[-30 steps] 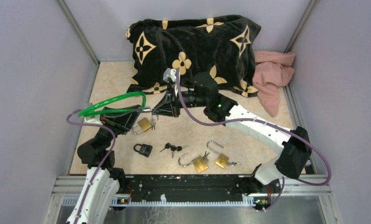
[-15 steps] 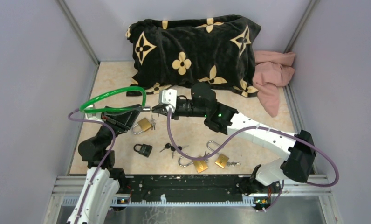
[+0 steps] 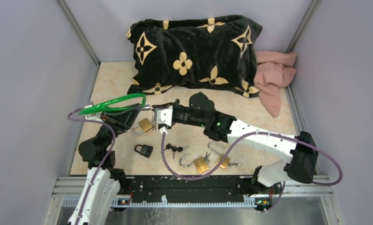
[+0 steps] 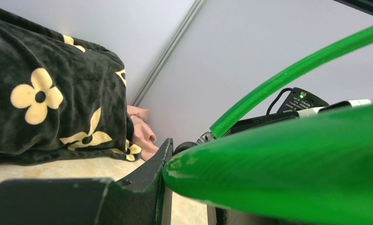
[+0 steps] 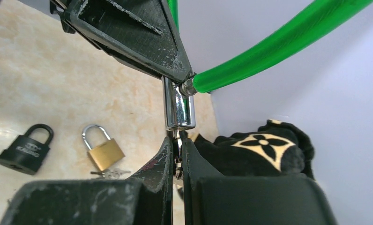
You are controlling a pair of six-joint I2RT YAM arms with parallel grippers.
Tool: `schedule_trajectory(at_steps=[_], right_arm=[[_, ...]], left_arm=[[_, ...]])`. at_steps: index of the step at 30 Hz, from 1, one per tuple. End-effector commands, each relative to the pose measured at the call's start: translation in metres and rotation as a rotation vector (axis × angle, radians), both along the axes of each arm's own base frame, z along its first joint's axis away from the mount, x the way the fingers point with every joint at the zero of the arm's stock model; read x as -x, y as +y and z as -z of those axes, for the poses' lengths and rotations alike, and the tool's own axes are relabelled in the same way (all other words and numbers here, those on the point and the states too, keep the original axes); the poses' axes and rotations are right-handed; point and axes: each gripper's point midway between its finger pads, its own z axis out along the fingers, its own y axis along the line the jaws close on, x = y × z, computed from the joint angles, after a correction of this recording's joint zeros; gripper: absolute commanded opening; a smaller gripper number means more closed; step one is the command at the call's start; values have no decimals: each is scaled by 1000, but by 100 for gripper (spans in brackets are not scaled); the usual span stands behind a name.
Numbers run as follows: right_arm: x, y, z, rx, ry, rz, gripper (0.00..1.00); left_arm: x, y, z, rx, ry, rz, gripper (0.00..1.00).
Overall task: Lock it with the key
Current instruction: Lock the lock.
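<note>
A green cable lock (image 3: 112,102) is held above the table's left side, with my left gripper (image 3: 128,116) shut on its thick green body (image 4: 292,164). Only one left finger (image 4: 149,180) shows beside that body. The cable's chrome lock cylinder (image 5: 179,110) sticks out to the right. A small metal key (image 5: 177,157) sits in the cylinder's end, and my right gripper (image 5: 177,145) is shut on it. In the top view the right gripper (image 3: 157,111) meets the cylinder (image 3: 147,108) head-on.
On the table lie a brass padlock (image 3: 145,125), a black padlock (image 3: 144,150), loose keys (image 3: 174,149) and two open brass padlocks (image 3: 199,163) (image 3: 220,159). A black flowered pillow (image 3: 194,47) and pink cloth (image 3: 273,75) fill the back. A purple cable (image 3: 194,161) droops over the padlocks.
My right wrist has rolled while shut on the key, swinging its white camera mount from above down to the near side. The green loop has tilted flatter.
</note>
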Motion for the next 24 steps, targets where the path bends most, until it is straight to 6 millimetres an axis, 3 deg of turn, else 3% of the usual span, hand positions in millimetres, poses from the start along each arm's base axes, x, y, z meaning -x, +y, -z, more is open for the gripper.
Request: schedule_trajectory(at_steps=[1, 13, 19, 22, 24], right_arm=[[17, 0, -75, -185, -238, -5, 0], [17, 4, -69, -127, -309, 19, 0], [17, 1, -68, -123, -260, 26, 0], [17, -1, -61, -102, -214, 30, 33], [14, -4, -56, -87, -188, 54, 49]], left_arm=[[-4, -2, 10, -8, 44, 11, 0], [-4, -2, 10, -4, 54, 19, 0], [-3, -1, 8, 5, 46, 13, 0], [-1, 1, 1, 7, 5, 2, 0], [0, 1, -1, 9, -5, -1, 0]])
